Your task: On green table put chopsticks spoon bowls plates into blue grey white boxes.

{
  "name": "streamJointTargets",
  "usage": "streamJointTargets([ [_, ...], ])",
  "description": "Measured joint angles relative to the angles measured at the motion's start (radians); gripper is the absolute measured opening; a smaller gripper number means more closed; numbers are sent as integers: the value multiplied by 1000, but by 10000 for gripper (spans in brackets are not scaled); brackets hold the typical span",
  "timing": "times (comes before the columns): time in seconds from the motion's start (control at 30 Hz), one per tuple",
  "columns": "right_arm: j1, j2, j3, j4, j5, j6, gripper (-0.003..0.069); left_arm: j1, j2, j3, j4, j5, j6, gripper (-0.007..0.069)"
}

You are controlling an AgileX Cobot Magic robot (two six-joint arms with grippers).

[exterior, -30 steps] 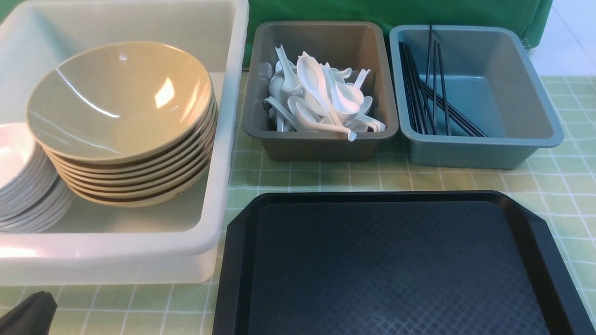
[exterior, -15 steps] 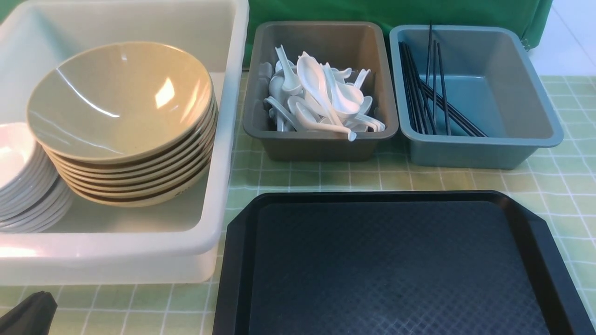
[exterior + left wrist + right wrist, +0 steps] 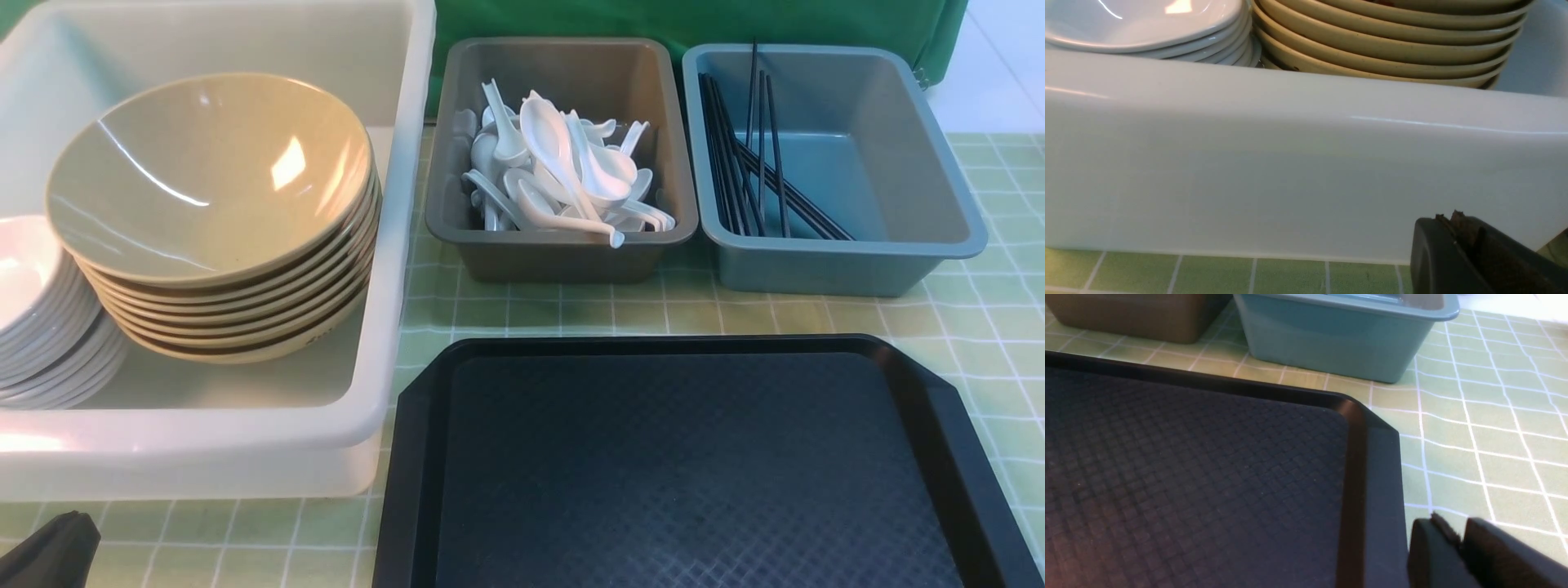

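Observation:
Stacked beige bowls [image 3: 212,180] and stacked white plates [image 3: 33,310] sit inside the white box [image 3: 392,245]. White spoons [image 3: 563,171] fill the grey box [image 3: 563,261]. Black chopsticks [image 3: 751,163] lie in the blue box [image 3: 898,163]. My left gripper [image 3: 1453,218] is shut and empty, low over the green table just before the white box's near wall [image 3: 1290,163]; its tip shows at the front view's lower left corner [image 3: 49,551]. My right gripper [image 3: 1453,528] hangs by the black tray's right side, jaws almost together with nothing between them.
A large black tray [image 3: 686,465] lies bare in front of the grey and blue boxes. The green checked table [image 3: 996,310] shows to the right of the tray [image 3: 1208,477] and blue box [image 3: 1331,343]. A green cloth hangs behind the boxes.

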Motion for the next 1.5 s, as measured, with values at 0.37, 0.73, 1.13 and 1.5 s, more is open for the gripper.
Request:
streamJointTargets([
  [0.37, 0, 0, 0, 0, 0, 0, 130, 0, 0, 0, 0, 0, 0, -1],
  [0.73, 0, 0, 0, 0, 0, 4, 132, 0, 0, 0, 0, 0, 0, -1],
  [1.13, 0, 0, -1, 0, 0, 12, 141, 0, 0, 0, 0, -3, 0, -1],
  [1.5, 0, 0, -1, 0, 0, 15, 150, 0, 0, 1, -5, -3, 0, -1],
])
